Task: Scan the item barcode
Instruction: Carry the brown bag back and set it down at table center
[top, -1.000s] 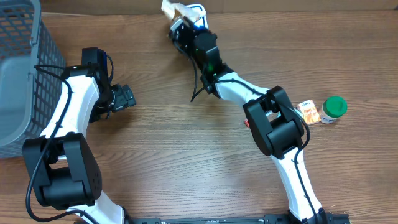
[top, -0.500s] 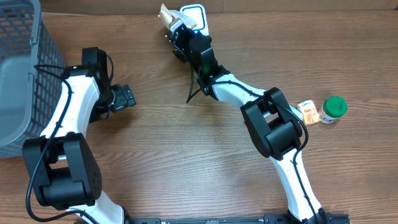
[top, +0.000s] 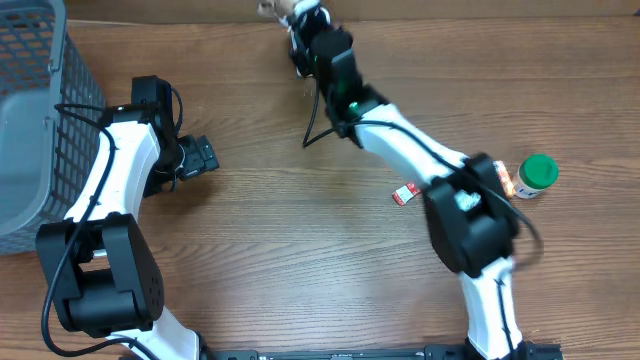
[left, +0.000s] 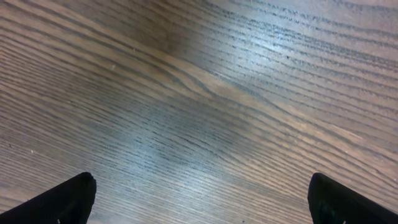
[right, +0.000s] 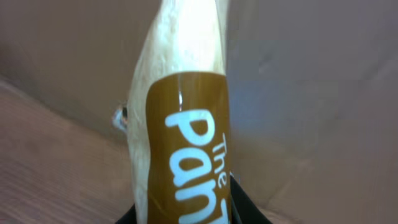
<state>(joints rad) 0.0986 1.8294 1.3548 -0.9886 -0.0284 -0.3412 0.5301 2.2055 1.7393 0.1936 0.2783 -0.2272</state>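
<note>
Brown-labelled and pale at its tip, the packet (right: 186, 124) is pinched between the fingers of your right gripper (top: 298, 22), up at the far edge of the table (top: 300, 270), with the arm stretched long across the wood. The wrist view shows white lettering on the label but no barcode, so the code is probably on a face turned away.

I cannot make out a scanner in any view. If it sits beyond that far edge, roll the wrist slowly until the striped patch faces it, then hold the packet flat and steady rather than sweeping past. The wrapper looks soft and glossy, so don't squeeze harder — a crease or glare across the bars could spoil the read.

Your left gripper (top: 200, 157) hangs empty over bare wood with its fingers spread wide, near the grey basket (top: 30, 120) and well apart from the work — leave it parked. The green-capped jar (top: 537, 173) on the right is clear of your path.
</note>
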